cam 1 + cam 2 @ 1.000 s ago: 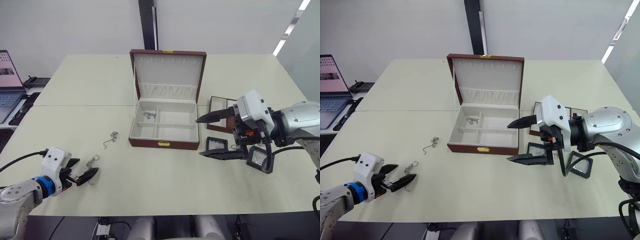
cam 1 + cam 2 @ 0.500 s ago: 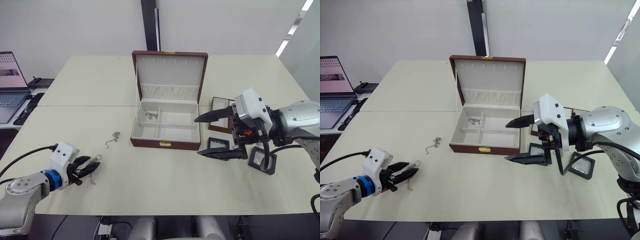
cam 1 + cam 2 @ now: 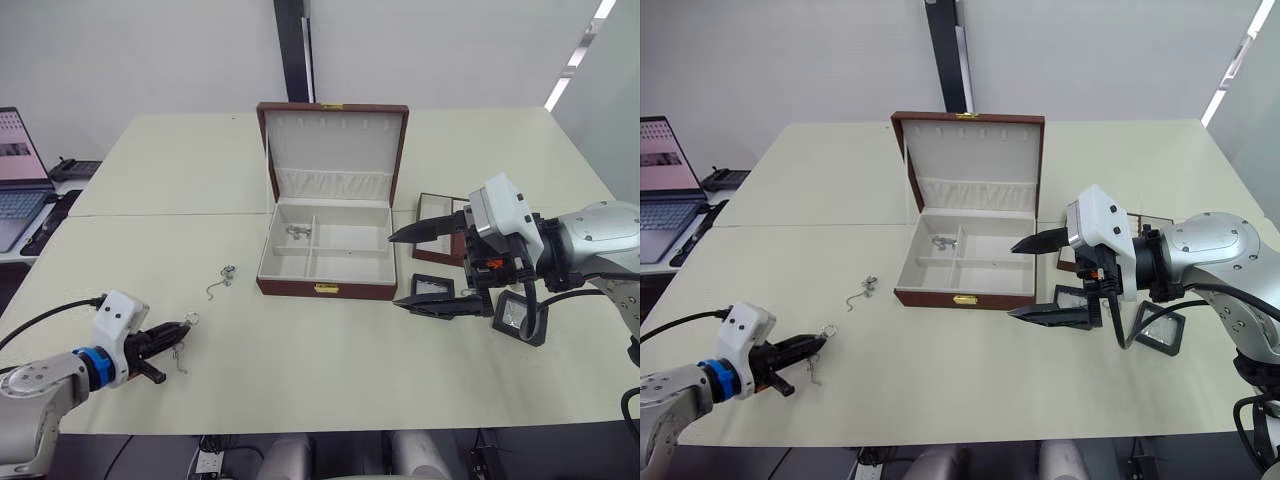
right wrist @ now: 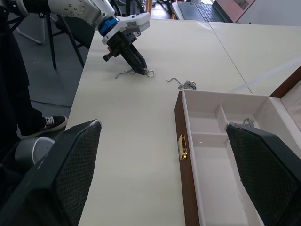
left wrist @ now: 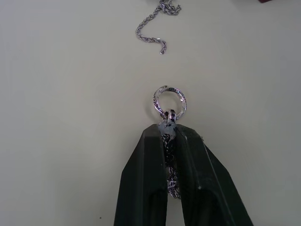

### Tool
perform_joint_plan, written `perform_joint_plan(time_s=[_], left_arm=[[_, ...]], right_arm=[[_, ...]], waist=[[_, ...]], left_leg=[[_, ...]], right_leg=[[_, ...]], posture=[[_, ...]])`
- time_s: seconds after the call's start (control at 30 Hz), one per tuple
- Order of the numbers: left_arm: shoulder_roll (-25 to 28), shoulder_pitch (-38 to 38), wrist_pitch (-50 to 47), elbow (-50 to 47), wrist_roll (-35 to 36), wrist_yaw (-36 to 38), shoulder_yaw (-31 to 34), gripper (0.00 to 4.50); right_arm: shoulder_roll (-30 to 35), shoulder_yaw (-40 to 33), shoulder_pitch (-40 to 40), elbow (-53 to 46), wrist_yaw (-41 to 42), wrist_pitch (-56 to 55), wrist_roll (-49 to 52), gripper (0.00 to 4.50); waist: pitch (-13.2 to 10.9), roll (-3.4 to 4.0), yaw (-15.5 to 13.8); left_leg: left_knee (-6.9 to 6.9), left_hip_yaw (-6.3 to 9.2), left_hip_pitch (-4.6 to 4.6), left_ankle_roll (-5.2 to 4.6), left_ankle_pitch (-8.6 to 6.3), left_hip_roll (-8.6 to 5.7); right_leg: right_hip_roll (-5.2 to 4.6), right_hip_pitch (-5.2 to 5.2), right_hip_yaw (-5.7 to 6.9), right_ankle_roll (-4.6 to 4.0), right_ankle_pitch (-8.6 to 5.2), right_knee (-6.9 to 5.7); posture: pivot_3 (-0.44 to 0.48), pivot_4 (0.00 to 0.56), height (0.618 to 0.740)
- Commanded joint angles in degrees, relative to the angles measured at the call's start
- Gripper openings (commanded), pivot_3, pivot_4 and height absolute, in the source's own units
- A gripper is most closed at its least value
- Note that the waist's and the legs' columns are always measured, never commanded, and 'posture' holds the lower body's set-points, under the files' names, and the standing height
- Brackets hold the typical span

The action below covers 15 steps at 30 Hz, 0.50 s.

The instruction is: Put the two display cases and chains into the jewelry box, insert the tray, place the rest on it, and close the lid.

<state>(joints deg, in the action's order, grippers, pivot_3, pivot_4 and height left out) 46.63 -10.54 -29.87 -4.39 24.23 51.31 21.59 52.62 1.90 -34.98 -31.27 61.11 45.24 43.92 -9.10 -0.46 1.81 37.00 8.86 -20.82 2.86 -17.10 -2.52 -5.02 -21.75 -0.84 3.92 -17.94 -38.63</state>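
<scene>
At the table's front left, my left gripper (image 3: 178,331) is shut on a thin silver chain (image 5: 169,141); the chain's ring (image 5: 169,101) sticks out past the fingertips. A second chain (image 3: 222,280) lies loose on the table between that gripper and the jewelry box (image 3: 325,287). The box is open with its lid (image 3: 333,145) upright, and another chain (image 3: 297,231) lies in its back left compartment. My right gripper (image 3: 395,271) hangs open just right of the box. One display case (image 3: 433,287) lies under its lower finger, the other (image 3: 518,318) farther right. The tray (image 3: 438,212) is partly hidden behind that gripper.
A laptop (image 3: 15,180) sits on a side desk at the far left. A black post (image 3: 290,50) rises behind the table. Bare tabletop (image 3: 300,350) stretches between the two grippers in front of the box.
My left gripper has closed its fingers on the ringed chain at the front left. The right gripper has stayed open in the same place.
</scene>
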Motion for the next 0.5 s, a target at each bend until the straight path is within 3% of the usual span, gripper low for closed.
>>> perform_joint_plan(time_s=[0.03, 0.27, 0.5], left_arm=[[3.5, 4.2, -2.2, -1.6, 4.2, 2.8, 3.7, 0.02], [9.2, 17.9, -9.5, -1.4, 11.1, 6.0, 3.6, 0.02], [10.0, 35.2, -12.9, -1.5, 13.4, 9.6, -5.6, 0.02]], right_arm=[[0.0, -1.6, -0.8, -0.9, -0.2, -1.1, -0.1, 4.50], [0.4, -2.2, 0.3, -1.0, -0.4, -1.5, 0.0, 4.50], [1.0, -2.4, 1.1, -1.2, -0.6, -1.7, -0.5, 4.50]], waist=[[-0.1, -0.20, -0.1], [-0.2, -0.38, -0.1], [-0.2, -0.43, 0.0]], left_leg=[[0.01, 0.02, -0.01, 0.00, 0.00, 0.00], [0.01, 0.09, -0.08, 0.03, 0.02, -0.04], [0.02, 0.06, -0.08, 0.06, 0.04, -0.03]], right_leg=[[0.01, 0.00, 0.02, 0.00, 0.00, -0.01], [0.01, 0.00, 0.06, 0.00, 0.00, 0.05], [0.04, -0.02, 0.07, 0.00, 0.00, 0.00]], posture=[[0.000, 0.150, 0.740], [0.000, 0.150, 0.740], [0.000, 0.150, 0.740]])
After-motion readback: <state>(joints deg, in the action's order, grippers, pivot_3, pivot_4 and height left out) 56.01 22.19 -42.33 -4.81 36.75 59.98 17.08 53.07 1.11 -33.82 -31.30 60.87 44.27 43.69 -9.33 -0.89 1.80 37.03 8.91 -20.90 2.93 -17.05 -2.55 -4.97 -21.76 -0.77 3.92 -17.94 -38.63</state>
